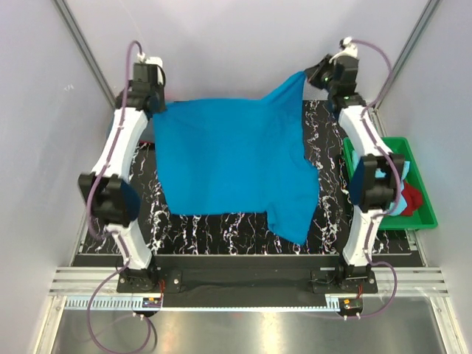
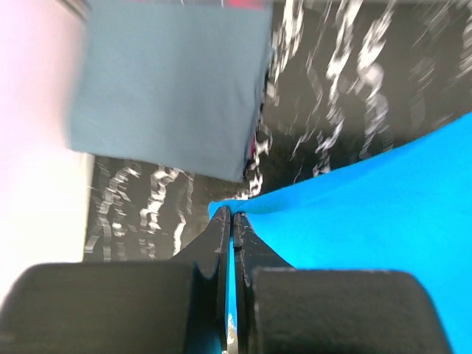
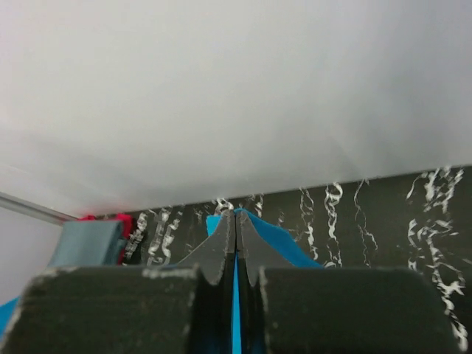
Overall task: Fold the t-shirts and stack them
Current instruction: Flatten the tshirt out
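A bright turquoise-blue t-shirt (image 1: 228,158) hangs spread over the black marbled table (image 1: 243,232). My two grippers hold it up by its far corners. My left gripper (image 1: 153,103) is shut on the far left corner, and the cloth shows pinched between its jaws (image 2: 232,216). At the far right my right gripper (image 1: 313,76) is shut on the other corner, higher up, with a strip of blue between its fingers (image 3: 235,214). A folded slate grey-blue t-shirt (image 2: 169,88) lies on the table's far left, with red cloth (image 2: 256,146) peeking from under it.
A green tray (image 1: 424,193) stands at the table's right edge beside the right arm, holding light aqua cloth (image 1: 400,205) and red cloth (image 1: 413,198). White walls close in the far side and both sides.
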`<action>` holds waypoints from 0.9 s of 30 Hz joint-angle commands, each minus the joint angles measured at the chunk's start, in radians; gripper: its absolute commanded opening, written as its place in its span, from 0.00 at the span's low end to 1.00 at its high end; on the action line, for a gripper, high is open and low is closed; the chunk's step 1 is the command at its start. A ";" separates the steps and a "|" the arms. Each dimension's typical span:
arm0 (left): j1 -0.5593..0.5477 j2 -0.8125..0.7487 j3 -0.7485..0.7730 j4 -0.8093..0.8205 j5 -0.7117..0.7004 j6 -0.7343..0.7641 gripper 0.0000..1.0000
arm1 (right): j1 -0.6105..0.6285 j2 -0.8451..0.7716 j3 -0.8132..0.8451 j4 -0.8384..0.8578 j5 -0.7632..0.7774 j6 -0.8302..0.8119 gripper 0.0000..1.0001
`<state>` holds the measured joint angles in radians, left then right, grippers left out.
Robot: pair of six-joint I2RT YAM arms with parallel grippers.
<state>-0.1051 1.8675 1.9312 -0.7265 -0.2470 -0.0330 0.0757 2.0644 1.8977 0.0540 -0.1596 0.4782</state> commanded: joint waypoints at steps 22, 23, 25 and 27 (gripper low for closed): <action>-0.073 -0.904 0.043 -0.086 0.107 -0.036 0.00 | -0.004 -1.128 -0.078 -0.479 0.022 -0.036 0.00; -0.073 -0.898 0.055 -0.109 0.120 -0.038 0.00 | -0.002 -1.133 -0.059 -0.482 0.023 -0.035 0.00; -0.073 -0.895 0.080 -0.120 0.126 -0.041 0.00 | -0.002 -1.123 -0.031 -0.493 0.032 -0.039 0.00; -0.073 -0.887 0.087 -0.117 0.124 -0.039 0.00 | -0.002 -1.100 0.017 -0.496 0.051 -0.059 0.00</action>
<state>-0.1780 0.9684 1.9812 -0.8440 -0.1543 -0.0647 0.0757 0.9314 1.8526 -0.4393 -0.1307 0.4366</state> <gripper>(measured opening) 0.013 0.009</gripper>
